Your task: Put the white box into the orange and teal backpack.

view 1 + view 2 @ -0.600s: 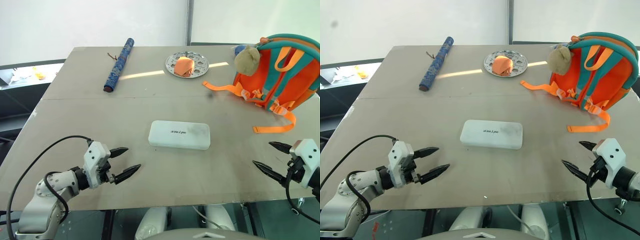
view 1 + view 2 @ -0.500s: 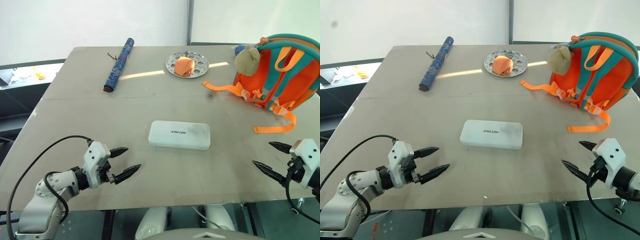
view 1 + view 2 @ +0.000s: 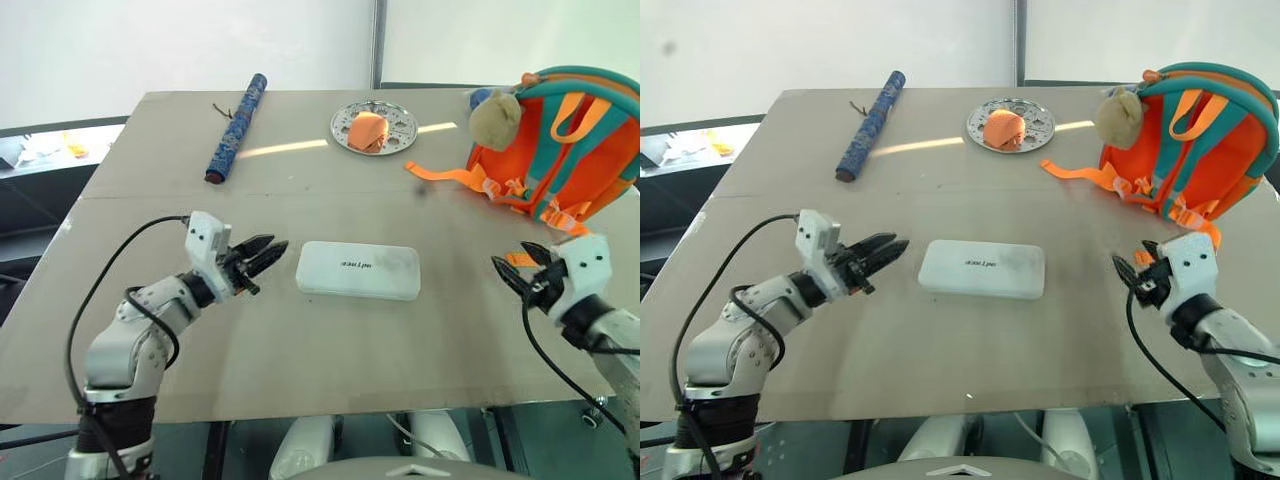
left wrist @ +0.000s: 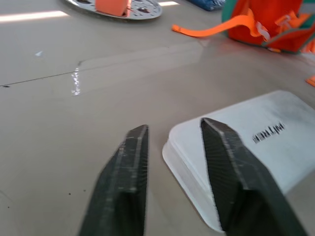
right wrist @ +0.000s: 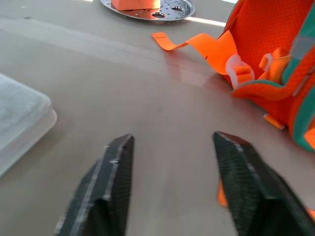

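In the head views, both arms have swung inward since the moment before: the left gripper now hangs just beside the left end of the white box, its two black fingers drawn in to a narrow gap and holding nothing, where earlier it sat near the table's front edge with the fingers spread wider. The right gripper has likewise moved up from the front edge and now sits near the loose orange strap of the orange and teal backpack, fingers apart and empty. The white box lies flat at mid-table, unmoved, well apart from the backpack, which stands at the far right with a beige plush toy at its top corner; its right side is cut off by the frame edge. Farther back lie a blue rolled item and a perforated metal plate carrying an orange object whose kind cannot be made out. In the left wrist view, the two fingers are slightly parted, and one overlaps the box's rounded corner; whether it touches cannot be told, and the lettering is too small to read. In the right wrist view, the fingers stand apart over bare table, the box's end cut off at one side and the backpack's orange mesh at the other.
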You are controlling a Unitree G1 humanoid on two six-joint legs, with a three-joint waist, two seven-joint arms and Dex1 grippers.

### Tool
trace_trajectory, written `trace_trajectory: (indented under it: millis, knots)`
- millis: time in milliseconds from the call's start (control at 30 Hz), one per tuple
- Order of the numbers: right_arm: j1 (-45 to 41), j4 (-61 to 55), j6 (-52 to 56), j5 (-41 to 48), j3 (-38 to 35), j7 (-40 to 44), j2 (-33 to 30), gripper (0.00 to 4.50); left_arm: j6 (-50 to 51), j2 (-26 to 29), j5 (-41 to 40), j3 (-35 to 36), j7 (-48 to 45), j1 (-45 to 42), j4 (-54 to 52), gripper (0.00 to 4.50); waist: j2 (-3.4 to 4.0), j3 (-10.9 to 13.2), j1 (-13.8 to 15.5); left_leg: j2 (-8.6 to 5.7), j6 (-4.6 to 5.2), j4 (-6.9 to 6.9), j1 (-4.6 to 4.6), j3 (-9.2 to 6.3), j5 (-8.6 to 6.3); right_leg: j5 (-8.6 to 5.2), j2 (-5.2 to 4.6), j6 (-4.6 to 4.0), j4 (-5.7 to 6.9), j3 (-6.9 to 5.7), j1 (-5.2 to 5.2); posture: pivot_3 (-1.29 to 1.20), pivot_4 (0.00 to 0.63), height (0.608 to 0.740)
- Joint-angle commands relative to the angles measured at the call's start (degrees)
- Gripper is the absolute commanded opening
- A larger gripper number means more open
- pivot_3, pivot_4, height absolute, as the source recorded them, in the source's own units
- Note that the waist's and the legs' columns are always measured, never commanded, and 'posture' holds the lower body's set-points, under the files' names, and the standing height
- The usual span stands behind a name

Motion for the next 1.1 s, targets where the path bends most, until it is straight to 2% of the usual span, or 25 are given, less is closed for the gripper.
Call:
trace_trajectory:
  millis: [33,67,167,333,467,567,700,833,1000,1033,1067,1100]
  knots:
    - [-2.7,-2.51,4.34,-1.59,3.86,-3.52,0.48,0.54,6.45,0.2,0.7,0.88,6.91,-2.51,0.02,0.0,0.0,0.0,-0.02,-0.01,0.0,0.0,0.0,0.0,0.0,0.0,0.0,0.0,0.0,0.0,-0.01,0.0,0.15,0.733]
    - [-3.69,-2.16,5.15,-2.5,5.63,-4.15,0.42,0.04,8.72,0.47,1.79,0.35,9.17,-3.12,0.31,0.0,0.0,0.0,-0.07,-0.01,0.0,0.0,0.0,0.0,0.0,0.0,0.0,0.0,0.0,0.0,-0.01,0.0,0.15,0.733]
    - [-6.97,-0.07,9.63,-4.7,10.41,-6.55,0.92,0.04,20.54,1.76,1.45,-0.57,13.91,-5.93,0.95,0.0,0.0,0.0,-0.14,-0.04,0.0,-0.01,0.0,0.0,0.0,0.0,0.01,0.0,0.0,0.0,-0.01,0.0,0.15,0.733]
    - [-12.48,3.37,14.51,-7.85,18.11,-7.16,0.34,0.04,30.09,0.64,-1.8,-1.54,13.73,-8.36,-0.1,0.0,-0.02,0.0,-0.37,-0.07,-0.01,0.0,-0.01,0.0,0.01,0.0,0.07,0.0,0.02,0.0,-0.03,0.0,0.15,0.733]
    - [-16.34,6.33,15.19,-8.84,24.59,-4.5,0.12,0.04,33.43,-0.26,-0.85,-5.78,13.95,-9.1,-0.75,0.0,-0.02,-0.01,-0.38,-0.06,-0.02,-0.02,-0.01,-0.02,0.0,0.0,0.06,0.0,0.01,-0.01,-0.04,0.0,0.15,0.733]
    - [-20.79,10.05,14.58,-7.39,29.44,-0.36,2.48,0.04,35.05,-1.86,-1.66,-9.57,13.46,-8.72,-3.42,0.0,-0.02,-0.01,-0.5,-0.06,-0.03,-0.02,0.0,-0.01,0.0,0.0,0.05,0.0,0.02,0.0,-0.03,0.0,0.15,0.733]
    - [-23.8,12.2,14.08,-6.08,29.71,3.07,4.28,0.04,36.59,-3.39,-2.44,-11.06,13.12,-7.78,-6.24,0.0,-0.01,-0.04,-0.63,-0.06,-0.03,0.0,0.01,0.0,0.0,0.01,0.02,0.0,0.03,0.03,-0.02,0.0,0.15,0.733]
    - [-23.11,12.33,12.67,-7.16,29.21,5.42,1.66,0.04,39.16,-4.19,-4.96,-10.73,11.25,-7.15,-8.81,0.0,0.0,-0.05,-0.59,-0.06,-0.03,-0.03,0.0,-0.02,0.0,0.01,0.01,0.0,0.0,0.0,-0.03,0.0,0.15,0.733]
    - [-20.33,12.26,11.05,-8.4,27.53,6.9,-1.88,0.04,44.28,-4.72,-9.96,-2.77,8.03,-5.29,-7.13,0.0,0.01,-0.05,-0.5,-0.07,-0.03,-0.03,0.0,-0.02,0.0,0.01,-0.02,0.0,0.0,0.0,-0.03,0.0,0.15,0.733]
    - [-19.92,12.41,10.62,-8.73,27.35,7.06,-2.32,0.0,44.9,-3.91,-10.28,-1.42,7.4,-4.9,-6.13,0.49,0.01,-0.05,-0.5,-0.07,-0.03,-0.03,0.0,-0.02,0.0,0.01,-0.01,0.0,0.02,-0.02,-0.03,0.0,0.15,0.733]
    - [-19.52,12.62,10.15,-9.11,27.2,7.0,-2.61,0.0,45.45,-2.8,-10.77,0.01,6.33,-4.69,-4.77,0.59,0.0,-0.06,-0.49,-0.07,-0.03,-0.03,0.0,-0.02,0.0,0.01,-0.01,0.0,0.02,-0.02,-0.03,0.0,0.15,0.733]
    - [-19.24,12.94,9.85,-9.33,26.94,6.88,-2.71,0.0,45.99,-1.77,-11.27,1.83,5.27,-4.81,-2.77,0.9,0.0,-0.06,-0.52,-0.06,-0.04,-0.02,0.0,-0.04,0.0,0.01,0.0,0.0,0.03,-0.05,-0.02,0.0,0.15,0.733]
